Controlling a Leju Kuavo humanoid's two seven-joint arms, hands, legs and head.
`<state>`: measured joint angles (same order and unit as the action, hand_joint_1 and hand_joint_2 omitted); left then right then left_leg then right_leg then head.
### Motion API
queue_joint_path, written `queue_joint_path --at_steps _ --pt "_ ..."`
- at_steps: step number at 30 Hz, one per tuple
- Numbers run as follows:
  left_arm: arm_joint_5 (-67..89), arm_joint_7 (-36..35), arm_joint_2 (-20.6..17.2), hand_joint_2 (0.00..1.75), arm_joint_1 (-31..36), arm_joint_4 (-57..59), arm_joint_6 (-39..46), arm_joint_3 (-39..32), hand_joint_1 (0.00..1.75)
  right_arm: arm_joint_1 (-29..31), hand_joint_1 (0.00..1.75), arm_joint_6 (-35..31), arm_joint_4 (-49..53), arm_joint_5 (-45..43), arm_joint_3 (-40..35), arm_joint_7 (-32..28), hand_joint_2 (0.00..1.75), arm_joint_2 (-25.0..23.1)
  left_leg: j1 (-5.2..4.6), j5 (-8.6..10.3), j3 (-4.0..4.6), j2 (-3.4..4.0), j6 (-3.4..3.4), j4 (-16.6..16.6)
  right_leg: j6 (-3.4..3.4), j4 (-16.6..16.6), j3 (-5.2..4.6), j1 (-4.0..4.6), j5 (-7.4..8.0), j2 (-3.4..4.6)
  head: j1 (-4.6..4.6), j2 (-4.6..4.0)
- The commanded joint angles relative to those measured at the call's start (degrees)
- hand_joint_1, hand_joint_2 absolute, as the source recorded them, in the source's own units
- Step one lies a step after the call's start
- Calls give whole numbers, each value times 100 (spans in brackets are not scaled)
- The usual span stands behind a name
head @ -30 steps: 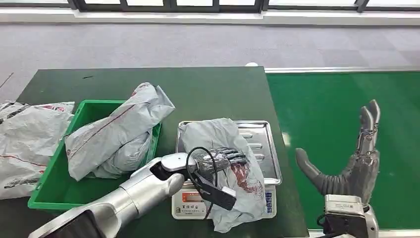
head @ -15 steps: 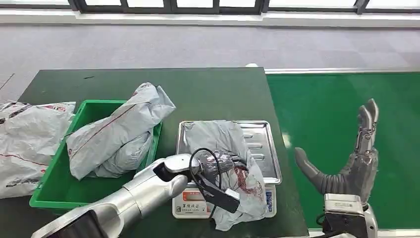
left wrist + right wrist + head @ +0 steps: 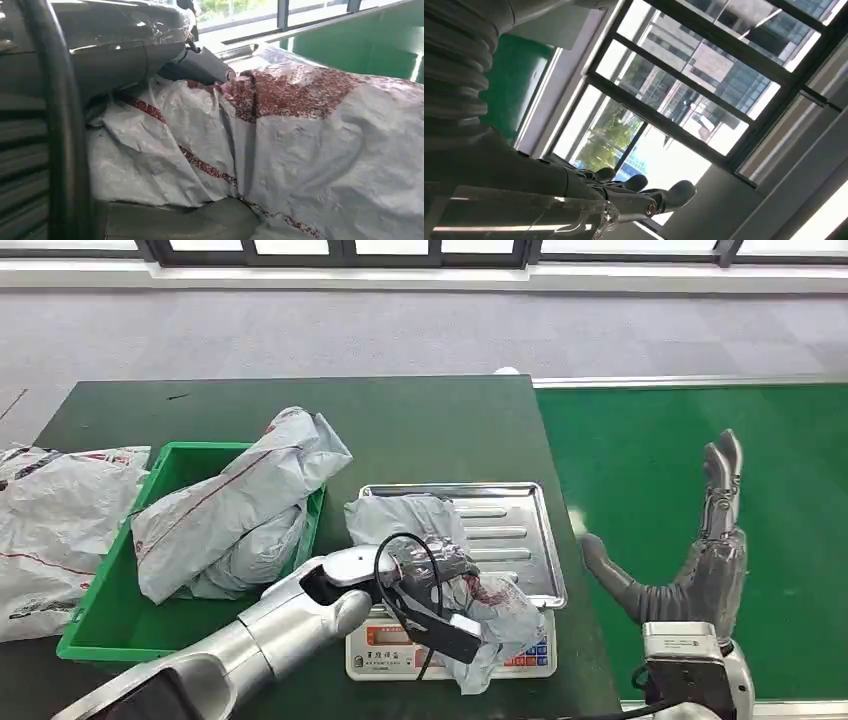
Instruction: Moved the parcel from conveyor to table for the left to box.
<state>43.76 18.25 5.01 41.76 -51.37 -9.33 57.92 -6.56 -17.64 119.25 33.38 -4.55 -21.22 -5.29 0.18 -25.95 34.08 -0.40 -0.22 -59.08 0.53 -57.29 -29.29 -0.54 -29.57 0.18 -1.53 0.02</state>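
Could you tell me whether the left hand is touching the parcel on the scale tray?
Touching: the left wrist view shows the left hand gripping the parcel.

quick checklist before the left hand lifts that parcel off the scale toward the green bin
1. Left hand grips the parcel: ok, thumb and fingers wrap the plastic in the left wrist view.
2. Parcel free of the scale tray: not ok, it lies on the tray.
3. Room in the green bin: cannot tell, a large grey parcel fills much of it.
4. Right hand out of the way: ok, open over the conveyor.
5. Wrist cable clear of the parcel: cannot tell.
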Motion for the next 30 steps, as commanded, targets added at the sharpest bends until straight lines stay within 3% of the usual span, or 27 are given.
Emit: queue_joint_path --at_steps 1,7,13,17,30 --pt "-193 -19 -598 175 -76 -831 -194 -507 175 219 0 16 -374 -61 -73 -35 175 24 -1 2 2 27 -5 12 -5 6 -14 -1 8 24 0 0" --pt "-355 -63 -852 175 -273 -1678 -123 -838 175 135 0 -87 -353 -134 -91 -73 175 145 -2 5 6 31 -5 26 -6 18 -18 -2 11 26 0 0" --pt "-639 -26 -1150 175 -864 -3404 225 -1533 175 -111 0 -240 -126 -151 -67 -89 175 152 1 -5 23 22 -4 7 -5 3 -27 0 0 21 0 0" --pt "-537 15 -1200 175 -1215 -4070 836 -2007 175 -384 0 -333 76 -183 4 -131 175 176 -1 -5 29 17 -5 8 -7 4 -35 -2 -4 17 0 0" --pt "-537 -5 -1250 175 -1259 -4156 825 -2039 175 -435 0 -336 111 -193 9 -151 175 183 -2 -8 25 9 -4 12 -6 8 -30 -3 -13 8 0 0"
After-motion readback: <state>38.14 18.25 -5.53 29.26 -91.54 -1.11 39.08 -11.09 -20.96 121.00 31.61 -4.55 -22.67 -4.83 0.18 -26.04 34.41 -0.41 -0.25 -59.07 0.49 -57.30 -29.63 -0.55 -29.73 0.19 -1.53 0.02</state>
